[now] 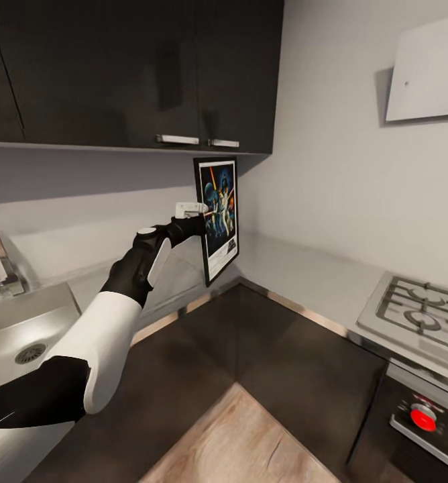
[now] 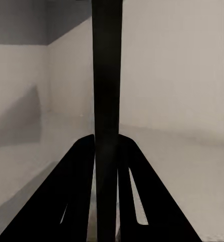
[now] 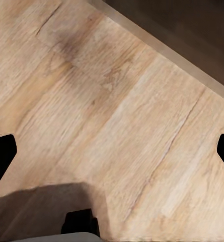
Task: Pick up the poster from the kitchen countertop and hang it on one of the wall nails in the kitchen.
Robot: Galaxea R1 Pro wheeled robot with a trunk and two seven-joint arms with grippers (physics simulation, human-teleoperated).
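Here the left gripper [image 1: 198,216] has its jaws clamped on the left edge of the poster [image 1: 218,215], and in the left wrist view the poster's dark frame [image 2: 107,121] runs edge-on straight up between the two black fingers [image 2: 76,191], which press against it from both sides. The poster hangs upright in the air, its picture side facing the head camera, its lower edge just above the grey worktop [image 1: 298,275] in the inner corner of the L. From the jaws, the dark upper cabinets [image 1: 137,74] lie at 12 o'clock, their underside close over the poster's top edge. The pale wall [image 1: 331,174] spreads open from 2 to 3 o'clock, with a white slanted hood [image 1: 428,70] high at 2 o'clock. The gas hob [image 1: 418,312] sits at 4 o'clock on the worktop, well apart from the poster. At 8 o'clock is the steel sink [image 1: 23,342], beside the left arm [image 1: 103,335]. The right gripper [image 3: 112,146] hangs over the wooden floor [image 3: 106,101], its dark fingertips [image 3: 1,154] spread far apart at the picture's two sides, holding nothing.
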